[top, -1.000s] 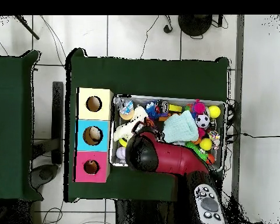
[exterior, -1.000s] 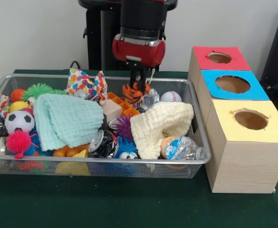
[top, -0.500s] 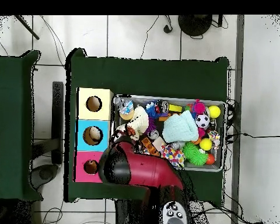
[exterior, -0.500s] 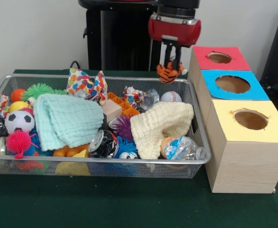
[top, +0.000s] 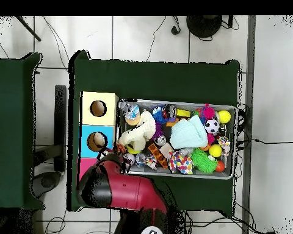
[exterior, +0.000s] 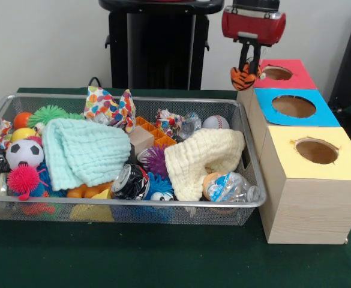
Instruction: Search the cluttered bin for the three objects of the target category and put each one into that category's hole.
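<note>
Tiger run, delivery leg. My pincer (exterior: 245, 62) is clamped on the orange tiger (exterior: 243, 76), which hangs clear of the cluttered bin (exterior: 254, 174) and sits just beside the red box's near-left corner, not yet over the hole (exterior: 276, 72). From the front view the plush dangles a little above the box top, to the left of the red-surround hole. In the overhead view the arm (top: 121, 189) covers the red box, so I cannot check alignment from there.

Progress, as I judge it: one of three objects is lifted and nearly at its destination, but not dropped. I see nothing inside the red hole from here, so I count none as confirmed delivered. I cannot spot the tan-brown or purple plush in the bin; they may lie under the mint cloth (exterior: 79, 150) or the cream cloth (exterior: 202, 157), measured from the bin's centre left and right.

Left to do: shift over the hole, release, then dig for two more.
</note>
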`<action>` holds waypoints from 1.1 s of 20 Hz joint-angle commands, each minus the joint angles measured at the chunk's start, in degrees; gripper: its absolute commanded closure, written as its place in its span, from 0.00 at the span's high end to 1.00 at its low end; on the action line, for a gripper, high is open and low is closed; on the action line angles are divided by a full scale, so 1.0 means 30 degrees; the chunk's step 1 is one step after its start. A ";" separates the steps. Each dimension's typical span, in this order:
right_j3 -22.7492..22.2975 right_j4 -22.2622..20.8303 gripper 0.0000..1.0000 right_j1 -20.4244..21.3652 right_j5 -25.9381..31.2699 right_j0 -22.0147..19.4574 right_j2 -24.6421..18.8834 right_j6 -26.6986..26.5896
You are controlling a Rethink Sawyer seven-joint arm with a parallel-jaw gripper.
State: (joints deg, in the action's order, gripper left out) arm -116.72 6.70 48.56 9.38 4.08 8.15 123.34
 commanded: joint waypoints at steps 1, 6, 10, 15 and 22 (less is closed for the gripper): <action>-0.1885 0.2143 0.00 -0.0120 0.0624 0.1343 0.0971 0.5766; -0.2569 0.3048 0.00 0.0321 0.0969 0.2810 0.1541 0.6073; -0.3362 0.3867 0.00 0.0131 0.0116 0.3562 0.1228 0.6560; -0.4097 0.4573 0.00 -0.0237 -0.1058 0.4298 0.0913 0.6939; -0.4566 0.5312 0.00 -0.0303 -0.1486 0.5231 0.0692 0.7396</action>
State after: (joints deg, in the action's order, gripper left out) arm -126.87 18.59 48.65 9.33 19.57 12.20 129.74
